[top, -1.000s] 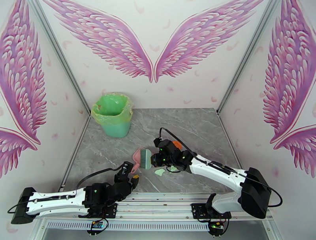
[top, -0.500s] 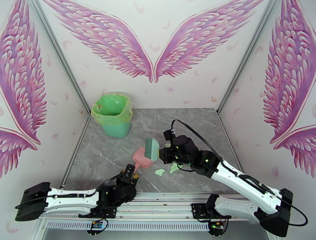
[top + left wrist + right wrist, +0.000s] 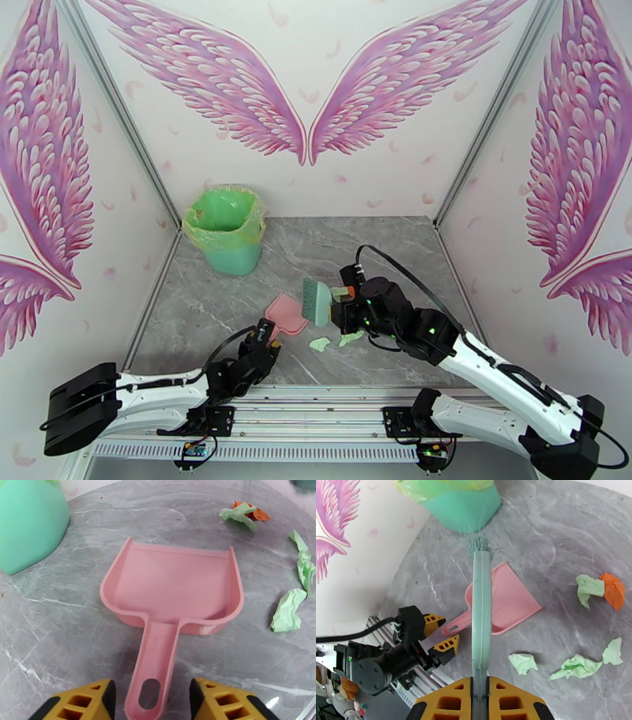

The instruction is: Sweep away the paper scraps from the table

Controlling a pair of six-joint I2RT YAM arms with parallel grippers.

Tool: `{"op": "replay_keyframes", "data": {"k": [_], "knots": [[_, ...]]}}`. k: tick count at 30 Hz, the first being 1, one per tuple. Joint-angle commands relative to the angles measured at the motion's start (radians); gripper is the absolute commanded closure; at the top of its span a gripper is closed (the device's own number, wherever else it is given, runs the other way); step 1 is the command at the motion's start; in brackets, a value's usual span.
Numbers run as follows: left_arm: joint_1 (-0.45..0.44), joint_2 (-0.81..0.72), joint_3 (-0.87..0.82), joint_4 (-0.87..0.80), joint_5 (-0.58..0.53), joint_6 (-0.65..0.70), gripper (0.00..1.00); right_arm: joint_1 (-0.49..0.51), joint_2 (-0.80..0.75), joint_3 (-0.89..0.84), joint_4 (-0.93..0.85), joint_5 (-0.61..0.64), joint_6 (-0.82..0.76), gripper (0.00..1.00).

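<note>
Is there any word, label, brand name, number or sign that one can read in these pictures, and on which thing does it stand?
None can be read. The pink dustpan, green brush, green bin, paper scraps, table and wing-painted walls all bear no writing, number or sign.

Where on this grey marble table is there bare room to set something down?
Bare: the far strip between the green plastic bin and the right wall, and the left side of the grey marble table between bin and pink plastic dustpan. Crowded: near middle, around dustpan, teal hand brush and crumpled paper scraps.
</note>
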Motion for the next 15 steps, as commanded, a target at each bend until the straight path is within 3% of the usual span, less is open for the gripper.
{"op": "replay_keyframes", "data": {"k": [1,7,15], "knots": [[0.043,0.028,-0.005,0.074,0.111,0.043,0.43,-0.011,-0.025,-0.019,-0.007,0.023,-0.018,1.0],[0.097,0.148,0.035,0.1,0.157,0.06,0.42,-0.018,-0.041,-0.032,-0.008,0.02,-0.021,1.0],[0.149,0.164,0.035,0.145,0.203,0.1,0.43,-0.03,-0.058,-0.051,-0.021,0.02,-0.023,1.0]]}}
